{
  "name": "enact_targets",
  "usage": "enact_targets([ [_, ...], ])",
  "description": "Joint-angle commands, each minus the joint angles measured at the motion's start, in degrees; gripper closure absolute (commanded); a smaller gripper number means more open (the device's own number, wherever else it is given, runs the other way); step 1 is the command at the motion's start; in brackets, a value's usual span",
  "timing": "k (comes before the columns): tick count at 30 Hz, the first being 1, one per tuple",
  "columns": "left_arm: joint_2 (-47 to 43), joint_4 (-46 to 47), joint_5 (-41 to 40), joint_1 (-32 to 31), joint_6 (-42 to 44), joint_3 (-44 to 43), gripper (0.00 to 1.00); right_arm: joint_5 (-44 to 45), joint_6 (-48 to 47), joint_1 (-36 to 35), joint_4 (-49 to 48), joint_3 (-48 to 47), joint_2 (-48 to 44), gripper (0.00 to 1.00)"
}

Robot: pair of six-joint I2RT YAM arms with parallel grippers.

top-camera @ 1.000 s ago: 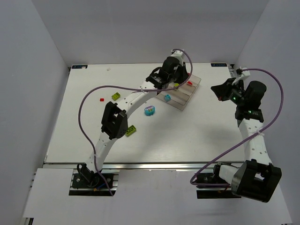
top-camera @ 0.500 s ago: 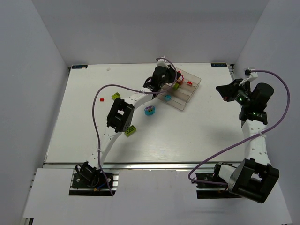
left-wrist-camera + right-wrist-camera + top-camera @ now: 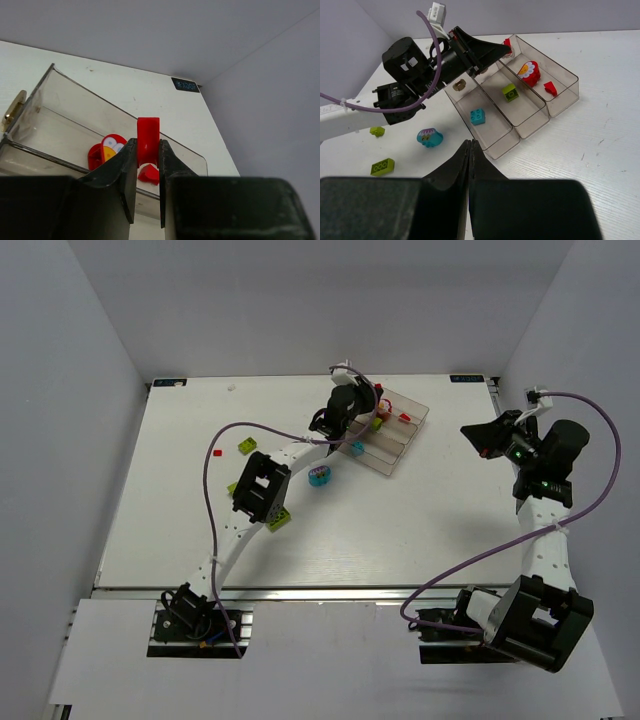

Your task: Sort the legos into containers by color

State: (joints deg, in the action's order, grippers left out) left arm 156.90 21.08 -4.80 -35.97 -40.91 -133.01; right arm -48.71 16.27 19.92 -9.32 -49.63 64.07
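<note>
Fingers of left gripper [image 3: 148,149] clamp and half hide red brick [image 3: 148,131] over tray [image 3: 65,107]; right gripper [image 3: 470,146] hangs closed, well aside.

The scene is lit brightly and evenly from above, and the white table [image 3: 430,530] around the clear tray [image 3: 398,450] is rendered nearly textureless. Only soft, short shadows are cast, seen under the arm links near-left of the tray. The walls [image 3: 300,310] behind the tray are shaded grey. Glare is seen on the rail [image 3: 330,592] well in front of the tray. In the wrist views the tray [image 3: 60,115] [image 3: 560,100] and the red lego [image 3: 148,131] are rendered sharp, while the close bodies of the left gripper [image 3: 147,143] and the right gripper [image 3: 469,145] are blurred and dark.
</note>
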Motion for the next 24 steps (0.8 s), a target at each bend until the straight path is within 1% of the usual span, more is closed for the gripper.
enact_targets([
  [1, 0.33, 0.80, -2.15, 0.02, 0.57, -2.60, 0.74, -2.71, 1.30, 0.56, -3.68, 0.58, -0.27, 1.00],
  [3, 0.95, 0.89, -2.32, 0.02, 0.30, -2.96, 0.66, -2.88, 1.57, 0.73, -3.95, 0.67, -0.44, 1.00],
  [4, 1.04, 1.15, -2.06, 0.02, 0.21, -2.96, 0.57, -3.14, 1.66, 0.82, -4.04, 0.76, -0.44, 1.00],
  [6, 1.04, 1.07, -1.80, 0.02, 0.12, -3.13, 0.44, -3.23, 1.74, 1.17, -4.30, 0.76, -0.53, 1.00],
  [7, 1.21, 0.89, -1.62, 0.02, 0.12, -3.13, 0.33, -3.41, 1.92, 1.17, -4.39, 0.93, -0.62, 1.00],
  [9, 0.95, 0.63, -1.27, 0.02, 0.21, -3.13, 0.27, -3.76, 2.18, 1.35, -4.56, 1.02, -0.53, 1.00],
  [13, 0.34, 0.45, -0.92, 0.02, 0.74, -3.05, 0.25, -4.29, 2.45, 1.70, -4.92, 1.20, -0.70, 1.00],
  [16, -1.50, 0.98, -0.57, 0.02, 1.62, -3.04, 0.30, -5.16, 2.54, 1.87, -5.79, 1.46, -0.79, 1.00],
  [18, -3.17, 1.16, 0.05, 0.02, 3.63, -3.05, 0.42, -6.39, 2.45, 1.79, -7.45, 2.08, -0.79, 1.00],
  [19, -5.70, 0.98, 0.14, 0.02, 5.47, -2.44, 0.50, -8.84, 2.27, 1.70, -8.16, 2.34, -0.44, 1.00],
  [20, -7.38, 0.72, 0.40, 0.02, 6.88, -1.82, 0.70, -10.34, 1.66, 1.70, -8.86, 2.69, -0.18, 1.00],
  [21, -9.31, 0.19, 0.49, 0.02, 8.28, -0.86, 0.80, -12.27, 1.31, 1.52, -9.65, 2.78, 0.17, 1.00],
  [22, -11.59, -1.29, -0.21, 0.02, 9.60, 0.63, 0.90, -15.94, 0.96, 1.17, -10.88, 2.87, 0.70, 0.96],
  [23, -16.49, -2.78, -0.13, 0.02, 11.18, 4.39, 1.00, -18.15, 0.78, 1.17, -11.85, 2.87, 2.27, 0.87],
  [24, -19.24, -5.06, 0.22, 1.50, 10.76, 6.95, 1.00, -20.00, 0.60, 0.30, -12.29, 2.61, 3.24, 0.83],
])
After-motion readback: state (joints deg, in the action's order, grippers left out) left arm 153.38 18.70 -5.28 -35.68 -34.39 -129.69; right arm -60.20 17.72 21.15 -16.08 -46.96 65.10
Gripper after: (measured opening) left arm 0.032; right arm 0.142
